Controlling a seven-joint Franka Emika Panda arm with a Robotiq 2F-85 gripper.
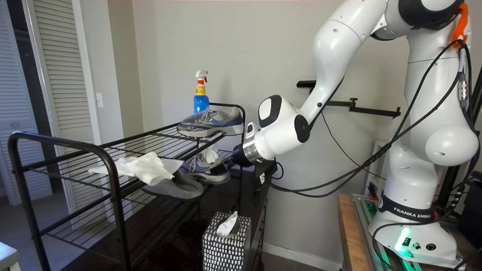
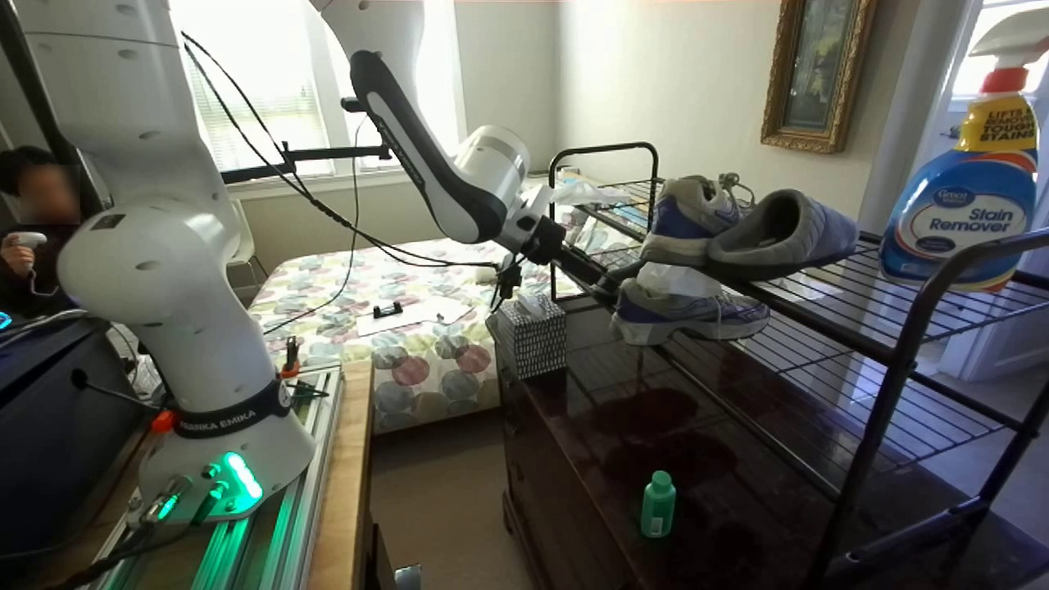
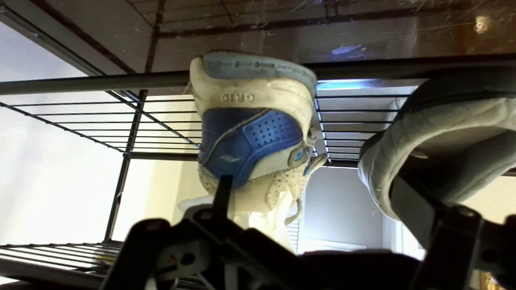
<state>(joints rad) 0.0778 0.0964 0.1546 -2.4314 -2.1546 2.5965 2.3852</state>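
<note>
At the lower tier of the black metal wire rack (image 1: 120, 214), the black two-fingered gripper (image 3: 312, 185) stands with its jaws wide apart, before a grey-and-blue mesh sneaker (image 3: 250, 137) and a grey fabric slipper (image 3: 435, 121) on that tier; whether it touches either I cannot tell. A crumpled white tissue (image 3: 269, 220) sits at that sneaker's opening. On the rack's upper tier are a matching sneaker (image 1: 211, 125), another slipper (image 2: 807, 238) and a blue plastic spray bottle (image 2: 963, 205). Beside the rack stand a black-and-white patterned tissue box (image 1: 226, 250) and a green plastic bottle (image 2: 658, 508).
</note>
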